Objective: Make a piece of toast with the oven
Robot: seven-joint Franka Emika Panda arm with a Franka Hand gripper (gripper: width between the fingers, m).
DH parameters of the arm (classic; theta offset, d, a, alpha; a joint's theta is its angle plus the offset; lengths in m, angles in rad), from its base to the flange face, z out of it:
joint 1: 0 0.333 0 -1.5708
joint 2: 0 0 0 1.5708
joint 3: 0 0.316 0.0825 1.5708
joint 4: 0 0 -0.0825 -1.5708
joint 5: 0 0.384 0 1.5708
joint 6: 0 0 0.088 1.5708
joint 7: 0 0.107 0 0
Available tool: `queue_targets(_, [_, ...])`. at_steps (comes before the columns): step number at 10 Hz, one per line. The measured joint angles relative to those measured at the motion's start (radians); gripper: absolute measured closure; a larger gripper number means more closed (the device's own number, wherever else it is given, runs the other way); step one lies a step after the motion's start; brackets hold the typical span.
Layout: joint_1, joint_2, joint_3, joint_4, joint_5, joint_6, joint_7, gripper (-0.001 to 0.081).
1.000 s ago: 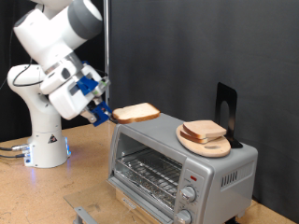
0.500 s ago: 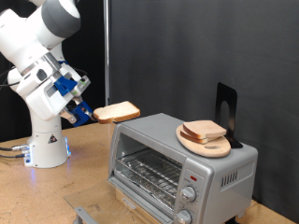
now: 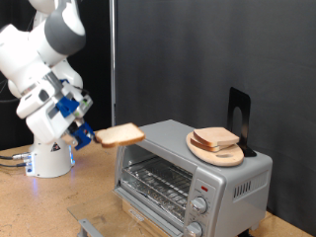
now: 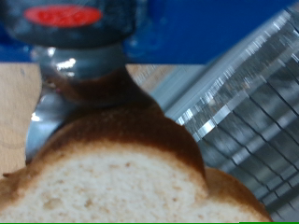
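Item: piece of toast [image 3: 120, 135], a pale slice with a tan crust, lying on a spatula held in the gripper [image 3: 87, 136] and carried roughly level in the air, just beside the upper corner of the oven [image 3: 188, 170] at the exterior view's left. In the wrist view the slice [image 4: 131, 177] is seen filling the foreground.

Oven: silver, wire rack [image 3: 158, 183] visible inside; the glass door is down.

On the oven top: a round wooden board [image 3: 215, 149] bearing further slices [image 3: 214, 137].

Risk noted: the slice lies loose on the spatula, so it may slip; its free end could be knocked against the oven's corner.
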Motion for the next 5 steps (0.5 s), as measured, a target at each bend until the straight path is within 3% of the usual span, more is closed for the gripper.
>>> queue_targets(5, [0.000,0.217,0.032,0.004,-0.026,0.212,-0.075,0.0315])
